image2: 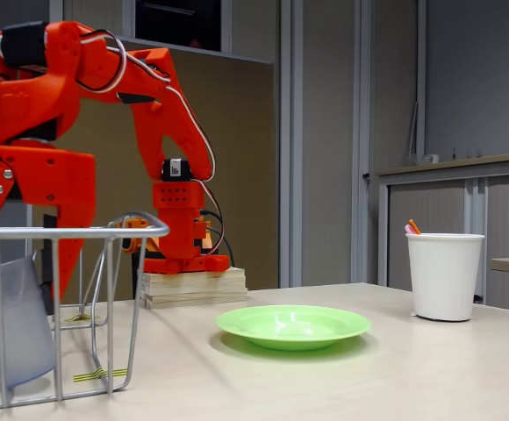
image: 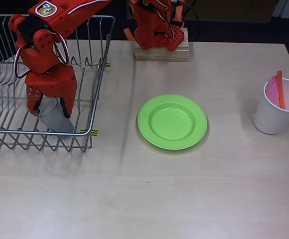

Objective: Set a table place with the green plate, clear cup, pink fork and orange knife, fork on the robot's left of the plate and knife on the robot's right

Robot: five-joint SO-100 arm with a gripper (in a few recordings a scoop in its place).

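Gripping the clear cup (image: 55, 118), the pincer (image: 52, 110) is closed around it inside the wire dish rack (image: 95, 94) at the worktop's left rear, as the overhead view shows it. Both fingers appear to lie outside the cup, on opposite sides, though the exact contact is hard to make out from above. In the fixed view the cup (image2: 13, 329) sits low in the rack (image2: 123, 230) and tilted, with the orange pincer body (image2: 26, 189) directly above it; whether the cup rests on the rack wires or hangs just clear of them cannot be told.

The green plate (image: 172, 122) lies flat near the worktop's centre, well apart from the rack. At the right edge stands a white cup (image: 276, 107); the pink fork (image: 271, 89) and orange knife (image: 280, 88) stand upright in it, handles or tips only showing, the rest hidden by the cup wall. In the fixed view just their ends (image2: 411, 228) show above the rim.

The robot (image: 159, 22) is mounted on a stack of wooden boards (image: 162, 52) at the rear edge. Its arm reaches left over the rack, elbow raised, wrist bent steeply downward. The upper links are cut off by the overhead frame's top edge.
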